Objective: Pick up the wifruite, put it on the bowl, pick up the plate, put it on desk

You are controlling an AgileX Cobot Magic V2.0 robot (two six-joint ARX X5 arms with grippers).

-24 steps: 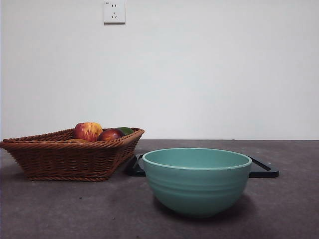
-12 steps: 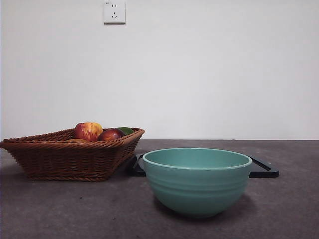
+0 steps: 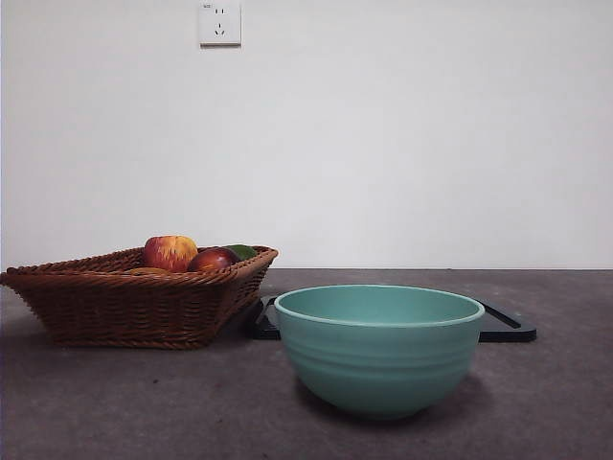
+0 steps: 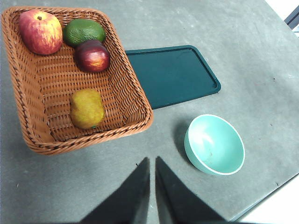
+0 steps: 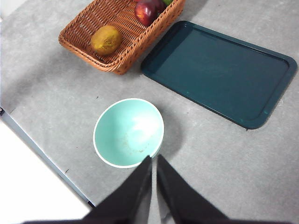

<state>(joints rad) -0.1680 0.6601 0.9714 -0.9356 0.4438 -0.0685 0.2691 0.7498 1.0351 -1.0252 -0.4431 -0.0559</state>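
Both arms hung high over the desk (image 3: 115, 402), each gripper pressed together and holding nothing: left gripper (image 4: 152, 161), right gripper (image 5: 153, 158). The wifruite (image 4: 87, 108), a small dull orange-brown fruit with a slightly rough skin, lay alone in the near part of the wicker basket (image 4: 135, 93), apart from the streaked apple (image 4: 40, 31), the dark red fruit (image 4: 93, 55) and what looked like an avocado (image 4: 83, 31). A good pick would probably call for spreading the jaws, descending clear of the woven rim and closing across the fruit's narrow width. The glazed teal bowl (image 3: 379, 350) stood empty, near the flat dark-green tray (image 5: 219, 72).
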